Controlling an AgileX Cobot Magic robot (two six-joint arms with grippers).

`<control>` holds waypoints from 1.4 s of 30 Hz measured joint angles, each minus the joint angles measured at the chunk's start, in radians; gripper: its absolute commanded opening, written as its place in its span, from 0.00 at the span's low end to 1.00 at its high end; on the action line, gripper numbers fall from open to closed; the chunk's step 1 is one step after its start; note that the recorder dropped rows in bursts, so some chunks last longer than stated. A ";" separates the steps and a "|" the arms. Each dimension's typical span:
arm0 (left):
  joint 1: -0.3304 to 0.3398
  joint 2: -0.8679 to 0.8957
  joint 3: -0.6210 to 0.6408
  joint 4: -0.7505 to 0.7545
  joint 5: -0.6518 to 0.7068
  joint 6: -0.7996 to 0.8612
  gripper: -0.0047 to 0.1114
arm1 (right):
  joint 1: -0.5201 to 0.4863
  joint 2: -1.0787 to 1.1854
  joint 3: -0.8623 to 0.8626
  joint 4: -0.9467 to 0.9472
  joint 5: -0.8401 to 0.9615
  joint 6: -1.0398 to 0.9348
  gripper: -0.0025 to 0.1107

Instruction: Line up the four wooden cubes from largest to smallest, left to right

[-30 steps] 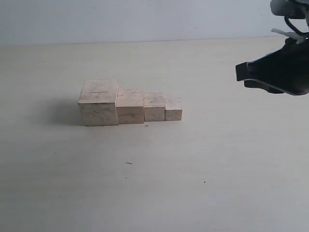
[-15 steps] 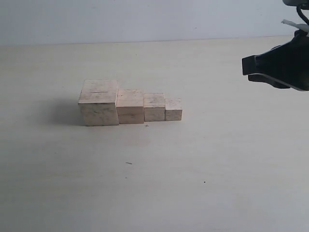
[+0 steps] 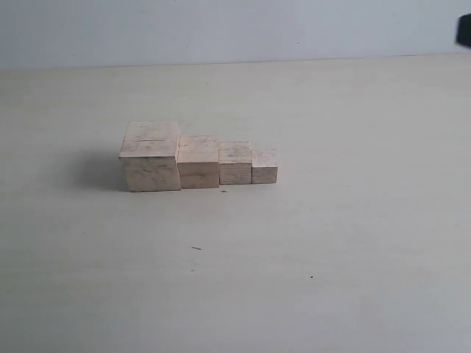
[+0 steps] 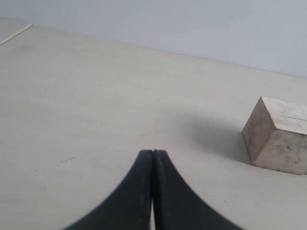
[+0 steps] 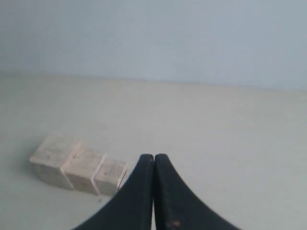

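Four pale wooden cubes stand touching in a row on the table. The largest cube, with a thin slit on top, is at the left. Then come the second cube, the third cube and the smallest cube at the right. My left gripper is shut and empty, with the largest cube off to one side of it. My right gripper is shut and empty, well away from the row of cubes. Only a dark sliver of the right arm shows at the exterior view's right edge.
The beige table runs back to a pale wall. A few small dark specks lie on the table in front of the cubes.
My right arm has drawn back up and to the right, almost out of the exterior view. The cubes have not moved.
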 measured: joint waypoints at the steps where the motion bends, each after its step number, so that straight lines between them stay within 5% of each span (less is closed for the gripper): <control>1: 0.000 0.000 0.000 0.000 0.000 0.000 0.04 | -0.028 -0.037 0.000 -0.002 0.000 0.000 0.02; 15: 0.000 0.000 0.000 0.000 0.000 0.000 0.04 | -0.438 -0.555 0.000 -0.109 0.101 0.007 0.02; 23: 0.000 0.000 0.000 0.000 0.000 0.000 0.04 | -0.449 -0.597 0.044 -0.173 0.098 0.048 0.02; 33: 0.000 0.000 0.000 0.000 0.000 0.000 0.04 | -0.449 -0.712 0.548 -0.292 -0.105 0.240 0.02; 42: 0.000 0.000 0.000 0.000 0.000 0.000 0.04 | -0.449 -0.727 0.709 -0.292 -0.164 0.244 0.02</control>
